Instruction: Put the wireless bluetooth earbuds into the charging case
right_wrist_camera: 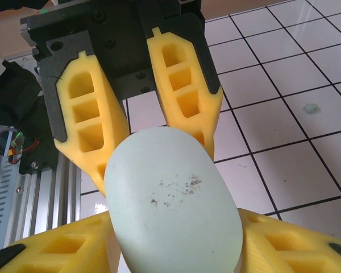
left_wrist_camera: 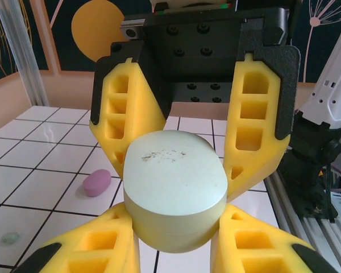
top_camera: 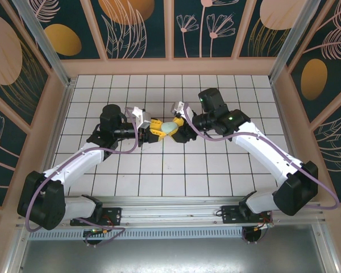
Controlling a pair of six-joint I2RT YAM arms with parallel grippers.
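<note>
Yellow jaws of the left gripper (top_camera: 157,129) and the right gripper (top_camera: 179,127) met over the middle of the table (top_camera: 216,170), and the left one was closed on one pale mint charging case (top_camera: 168,128), with the right one part open around it. Farther from the near edge, a pink earbud (left_wrist_camera: 96,183) and a tiny mint earbud (left_wrist_camera: 10,238) lay loose on the white tiles, apart from each other and outside the case.

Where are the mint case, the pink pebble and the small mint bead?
mint case (left_wrist_camera: 176,170), left wrist view, flat top face.
pink pebble (left_wrist_camera: 96,182), left wrist view, its middle.
small mint bead (right_wrist_camera: 311,107), right wrist view, its middle.
</note>
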